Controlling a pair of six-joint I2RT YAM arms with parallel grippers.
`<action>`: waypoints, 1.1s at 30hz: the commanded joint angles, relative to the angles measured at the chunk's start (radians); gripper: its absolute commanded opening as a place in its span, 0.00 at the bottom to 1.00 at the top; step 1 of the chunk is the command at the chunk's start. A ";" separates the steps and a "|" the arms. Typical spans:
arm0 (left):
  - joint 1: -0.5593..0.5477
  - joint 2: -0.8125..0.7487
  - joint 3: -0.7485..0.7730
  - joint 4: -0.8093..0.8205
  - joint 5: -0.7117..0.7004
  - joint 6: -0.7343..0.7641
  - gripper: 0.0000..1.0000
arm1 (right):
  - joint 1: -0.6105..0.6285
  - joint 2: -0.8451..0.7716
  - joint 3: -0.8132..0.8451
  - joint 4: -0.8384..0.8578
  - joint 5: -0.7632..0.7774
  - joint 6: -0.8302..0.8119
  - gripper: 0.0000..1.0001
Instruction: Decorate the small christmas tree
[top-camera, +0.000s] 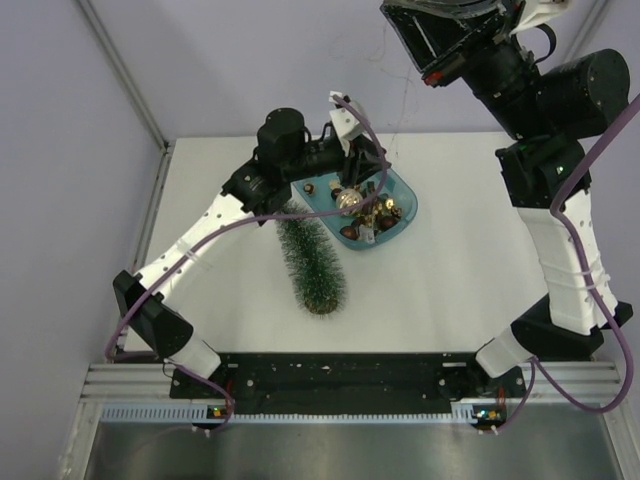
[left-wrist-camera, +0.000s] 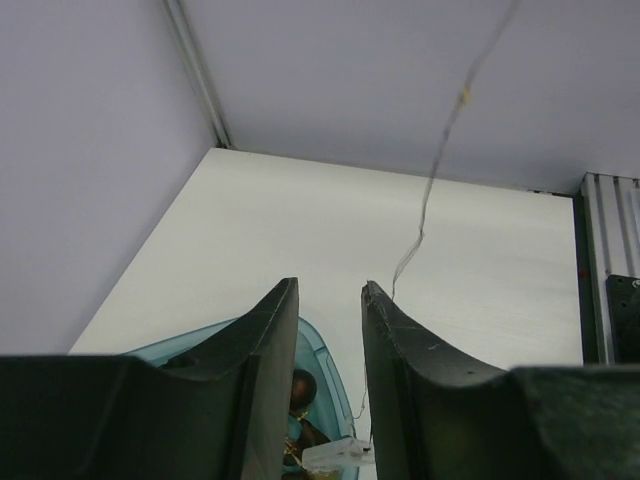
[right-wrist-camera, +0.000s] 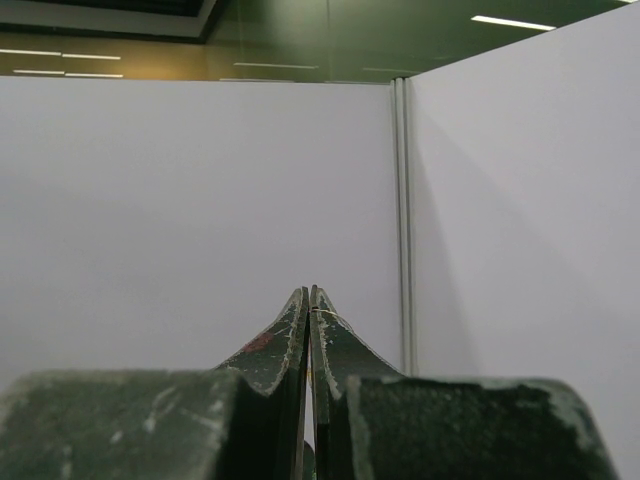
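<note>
I hold the right gripper (right-wrist-camera: 309, 291) pinched shut at one o'clock, apparently tensioning the thin wire (left-wrist-camera: 430, 190); the left gripper (left-wrist-camera: 330, 286) stands jaws apart near it.

Top view: even, diffuse overhead light. The white table (top-camera: 450, 270) is bright but not blown out. Only faint, soft-edged shadows lie beside the small christmas tree (top-camera: 312, 262). One hard glint sits on a shiny ornament (top-camera: 347, 199) in the teal tray (top-camera: 405, 205).

Left wrist view: left gripper (left-wrist-camera: 329, 286) fingers (left-wrist-camera: 262, 380) are near-black, underexposed and soft at the frame bottom. A thin wire (left-wrist-camera: 430, 190) reads fairly crisp.

Right wrist view: ceiling strip lights (right-wrist-camera: 512, 22) glow in a dim upper band. The walls are flat and evenly lit. Right gripper (right-wrist-camera: 308, 290) bulk is blurred close to the lens.
</note>
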 joint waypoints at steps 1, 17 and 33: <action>-0.010 0.013 0.073 0.018 0.068 -0.040 0.36 | -0.010 -0.033 -0.002 0.008 0.012 -0.017 0.00; 0.010 -0.080 -0.036 0.200 -0.401 0.109 0.99 | -0.023 -0.044 -0.001 -0.002 0.026 -0.029 0.00; 0.025 -0.183 -0.111 0.065 -0.101 0.159 0.99 | -0.031 -0.027 -0.002 0.000 0.029 -0.025 0.00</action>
